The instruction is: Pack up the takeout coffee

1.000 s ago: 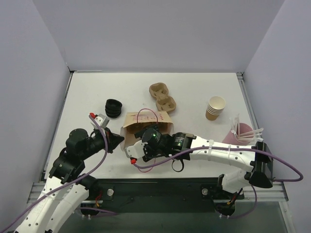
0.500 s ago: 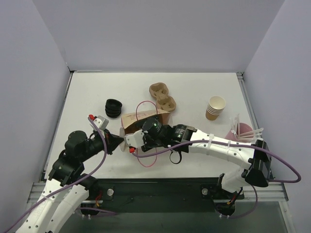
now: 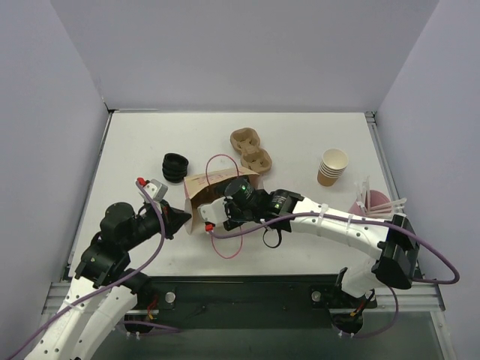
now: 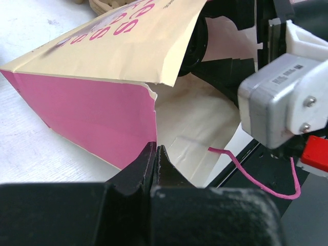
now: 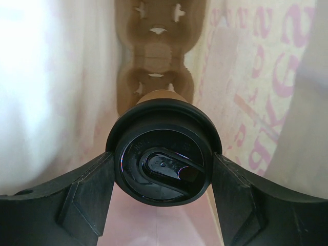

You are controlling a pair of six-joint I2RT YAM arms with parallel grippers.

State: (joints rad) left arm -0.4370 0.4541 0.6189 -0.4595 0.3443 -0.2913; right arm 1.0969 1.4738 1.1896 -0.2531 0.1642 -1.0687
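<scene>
**1. Paper bag (image 3: 219,184).** Stands upright on the table (image 3: 300,127), approx. mid-width and nearer the near edge than the far edge. The mouth faces up. One panel is cream w/ large pink lettering. The letters are cropped and skewed in every view, so they are not readable. Side panel is solid pink. A pink cord handle (image 4: 231,161) trails out at the mouth.

**2. Left gripper (image 4: 155,154).** Jaws are closed, pinching the edge of the bag mouth, w/ bag paper between the fingertips.

**3. Right gripper (image 5: 163,156).** Reaches into the bag mouth. Jaws clamp the takeout coffee (image 5: 163,166) from both sides, and the fingers (image 5: 84,197) contact the rim of the black lid. The lid faces the wrist cam, w/ the brown cup body just visible behind it. There is embossed text round the sip tab, too blurred to read.

**4. Takeout coffee location.** Inside the bag, between a white-lit wall and the pink-lettered wall.

**5. Beyond the cup, right wrist view.** A brown moulded shape (image 5: 155,66) is visible. It may be a carrier seen through the bag end, but this cannot be confirmed.

**6. Other items.**
- Pulp carrier (image 3: 250,148): just past the bag, toward the far edge.
- Stack of black lids (image 3: 175,166): left of the bag.
- Stack of tan cups (image 3: 332,166): toward the right edge.
- Silver cam block (image 4: 282,100): carries a small printed label, unreadable.
</scene>
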